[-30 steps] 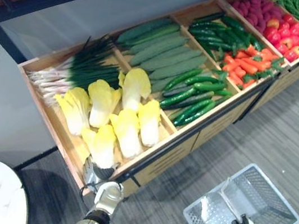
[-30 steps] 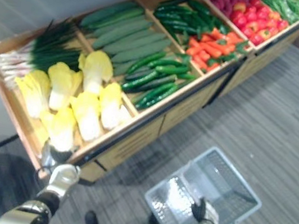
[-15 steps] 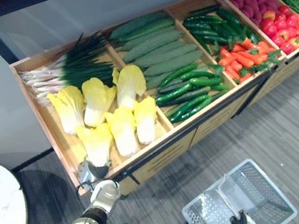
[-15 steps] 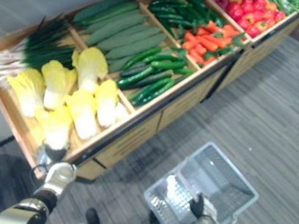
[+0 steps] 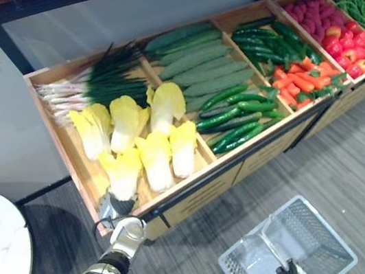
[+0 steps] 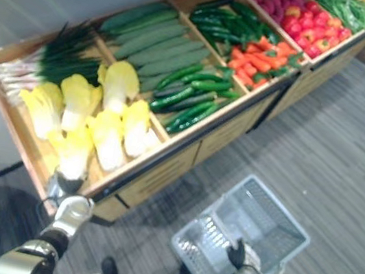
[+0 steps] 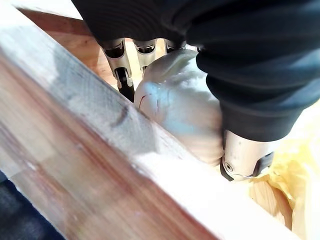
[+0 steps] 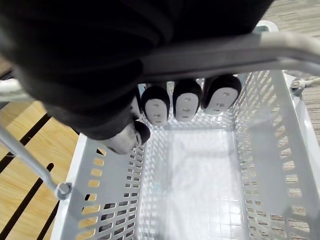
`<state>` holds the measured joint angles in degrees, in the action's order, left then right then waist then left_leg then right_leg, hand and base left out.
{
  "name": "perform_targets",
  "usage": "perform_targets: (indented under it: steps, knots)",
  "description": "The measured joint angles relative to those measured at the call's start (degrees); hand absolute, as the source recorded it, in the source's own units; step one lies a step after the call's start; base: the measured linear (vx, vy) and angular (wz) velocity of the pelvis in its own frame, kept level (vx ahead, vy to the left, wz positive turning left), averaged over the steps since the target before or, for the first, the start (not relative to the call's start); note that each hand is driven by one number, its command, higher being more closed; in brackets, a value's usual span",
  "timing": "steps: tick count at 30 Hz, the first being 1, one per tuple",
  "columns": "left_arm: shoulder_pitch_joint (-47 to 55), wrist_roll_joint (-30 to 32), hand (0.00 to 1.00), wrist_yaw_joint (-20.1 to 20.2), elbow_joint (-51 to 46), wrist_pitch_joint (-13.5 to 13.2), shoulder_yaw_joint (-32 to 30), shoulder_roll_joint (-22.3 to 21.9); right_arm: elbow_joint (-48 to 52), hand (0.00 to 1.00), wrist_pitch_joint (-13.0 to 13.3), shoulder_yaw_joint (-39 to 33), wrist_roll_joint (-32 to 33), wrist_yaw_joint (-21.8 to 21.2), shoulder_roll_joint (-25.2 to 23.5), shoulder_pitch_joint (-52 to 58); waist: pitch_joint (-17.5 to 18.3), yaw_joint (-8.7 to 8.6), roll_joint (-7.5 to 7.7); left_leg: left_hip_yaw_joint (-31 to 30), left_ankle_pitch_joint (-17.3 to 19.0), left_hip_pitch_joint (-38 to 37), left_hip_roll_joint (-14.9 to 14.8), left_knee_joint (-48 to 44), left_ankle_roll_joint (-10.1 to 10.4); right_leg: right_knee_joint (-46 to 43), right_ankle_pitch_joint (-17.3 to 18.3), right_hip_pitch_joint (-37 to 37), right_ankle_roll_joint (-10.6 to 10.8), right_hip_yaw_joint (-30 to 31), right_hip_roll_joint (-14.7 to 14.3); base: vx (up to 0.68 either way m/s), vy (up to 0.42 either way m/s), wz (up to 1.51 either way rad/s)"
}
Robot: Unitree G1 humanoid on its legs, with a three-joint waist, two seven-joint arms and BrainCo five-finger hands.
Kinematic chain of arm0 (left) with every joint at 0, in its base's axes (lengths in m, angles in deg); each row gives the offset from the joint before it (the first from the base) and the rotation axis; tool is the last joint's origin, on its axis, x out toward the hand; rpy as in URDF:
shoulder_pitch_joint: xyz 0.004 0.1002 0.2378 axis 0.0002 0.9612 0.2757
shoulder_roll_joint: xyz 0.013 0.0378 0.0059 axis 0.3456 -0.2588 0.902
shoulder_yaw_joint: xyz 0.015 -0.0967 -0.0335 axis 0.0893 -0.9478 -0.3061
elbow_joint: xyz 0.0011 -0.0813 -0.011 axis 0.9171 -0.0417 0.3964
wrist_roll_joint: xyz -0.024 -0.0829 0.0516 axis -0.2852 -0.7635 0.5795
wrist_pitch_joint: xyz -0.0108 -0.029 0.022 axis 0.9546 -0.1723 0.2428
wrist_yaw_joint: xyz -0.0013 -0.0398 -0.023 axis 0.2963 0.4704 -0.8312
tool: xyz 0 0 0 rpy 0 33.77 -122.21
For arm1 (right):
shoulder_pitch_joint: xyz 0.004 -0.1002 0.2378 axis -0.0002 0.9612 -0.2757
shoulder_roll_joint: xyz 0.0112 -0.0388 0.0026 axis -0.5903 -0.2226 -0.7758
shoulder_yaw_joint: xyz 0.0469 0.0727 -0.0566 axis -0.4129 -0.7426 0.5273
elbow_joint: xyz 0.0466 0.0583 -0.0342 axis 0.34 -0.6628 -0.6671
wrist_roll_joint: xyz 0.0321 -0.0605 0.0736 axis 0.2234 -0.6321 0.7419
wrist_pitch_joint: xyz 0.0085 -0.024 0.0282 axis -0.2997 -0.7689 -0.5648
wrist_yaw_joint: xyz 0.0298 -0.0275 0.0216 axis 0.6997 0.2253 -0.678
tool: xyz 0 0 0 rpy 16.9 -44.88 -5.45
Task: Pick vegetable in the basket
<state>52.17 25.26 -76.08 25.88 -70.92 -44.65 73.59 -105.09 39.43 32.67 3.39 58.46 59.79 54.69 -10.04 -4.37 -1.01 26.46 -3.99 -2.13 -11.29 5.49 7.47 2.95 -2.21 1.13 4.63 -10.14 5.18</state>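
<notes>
Wooden produce stand [image 5: 195, 196] | left hand [image 7: 240, 90]: fingers and thumb curl round pale base of front cabbage [image 7: 180, 105], which lies in near-left bin | right hand [image 8: 100, 65]: fingers wrap round handle [image 8: 225, 52] of white basket [image 8: 260, 150]

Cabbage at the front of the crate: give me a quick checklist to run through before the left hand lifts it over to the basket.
1. Grip: ok. The left hand has fingers and thumb curled round the white base of the cabbage.
2. Basket held: ok. The right hand is curled round the handle.
3. Room in the basket: ok, nothing lies in it.
4. Way out: not ok yet. The crate rim runs close beside the hand, so it should probably lift straight up first.
5. Neighbouring cabbage free of the held one: cannot tell, their leaves lie close together.
</notes>
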Motion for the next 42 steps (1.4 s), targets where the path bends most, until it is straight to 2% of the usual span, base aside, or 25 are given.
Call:
perform_targets:
  steps: [6, 8, 12, 17, 24, 30, 35, 42]
  knots:
    - [4.92, -2.05, 1.0, 4.99, -11.35, -0.18, 3.31, 0.11, 0.02, 1.0, -0.26, -0.57, -0.01, 0.03, -1.46, 0.05, -0.31, 0.24, 0.8, -1.88, -0.31, 0.33, 0.79, 0.01, -0.44, 0.04, -0.11, -0.64, 0.23, -1.46, 0.85, 0.0, 0.007, 0.13]
    - [7.45, -2.01, 1.0, 7.92, -16.5, -0.23, 5.29, -0.15, 0.03, 1.0, -0.89, -2.12, -0.03, 0.01, -2.41, 0.2, -0.11, 0.39, 1.22, -2.94, -0.51, 1.04, 1.15, 0.01, -0.71, 0.04, -0.12, -0.63, 0.25, -2.44, 1.19, 0.01, 0.007, 0.23]
    - [10.46, -1.45, 1.0, 10.58, -23.84, -0.34, 6.41, -0.5, 0.17, 1.0, -1.63, -2.92, -0.06, -0.05, -2.57, 0.37, -0.03, 0.44, 1.1, -3.75, -0.66, 0.94, 1.53, 0.02, -0.91, 0.07, -0.1, -1.33, 0.27, -3.19, 1.55, 0.02, 0.006, 0.11]
    - [12.01, -0.85, 1.0, 12.94, -28.02, -0.5, 7.52, -1.83, 0.49, 1.0, -2.03, -4.78, -0.08, -0.16, -2.68, 0.76, 0.47, 1.19, 0.32, -4.16, -0.84, 0.94, 1.54, 0.03, -1.14, -0.04, -0.1, -1.49, 0.27, -3.53, 1.57, -0.01, -0.004, 0.04]
    - [13.75, 1.63, 1.0, 13.95, -34.07, -0.54, 8.22, -3.1, 0.7, 1.0, -2.36, -6.33, -0.2, -0.93, -2.74, 1.8, 1.74, 1.39, -0.96, -5.19, -0.95, 1.0, 1.54, 0.34, -1.28, -0.08, -0.04, -1.8, 0.32, -4.3, 1.58, 0.0, -0.003, 0.05]
    - [13.75, 3.13, 1.0, 13.99, -35.2, -0.54, 6.55, -3.28, 0.69, 1.0, -2.37, -6.88, -0.73, -1.5, -3.29, 2.17, 2.49, 1.4, -0.53, -5.32, -0.94, 1.09, 1.54, 0.34, -1.27, -0.04, -0.02, -1.77, 0.35, -4.56, 1.6, 0.01, 0.0, 0.0]
    - [13.63, 4.4, 1.0, 10.78, -39.51, -0.31, 1.31, -3.78, 0.69, 1.0, -2.37, -6.99, -1.02, -1.8, -3.54, 2.51, 2.72, 1.34, -0.23, -5.67, -0.95, 1.08, 1.55, 0.22, -1.28, 0.02, -0.02, -2.18, 0.35, -5.01, 1.61, 0.03, -0.003, 0.03]
    - [13.62, 9.98, 1.0, 8.68, -45.2, 0.79, -0.52, -3.62, 0.69, 1.0, -2.3, -7.54, -1.12, -2.02, -3.56, 2.22, 3.24, 1.35, 0.24, -5.47, -0.99, 0.76, 1.55, 0.21, -1.33, -0.01, -0.06, -2.37, 0.31, -4.72, 1.61, 0.0, 0.0, -0.01]
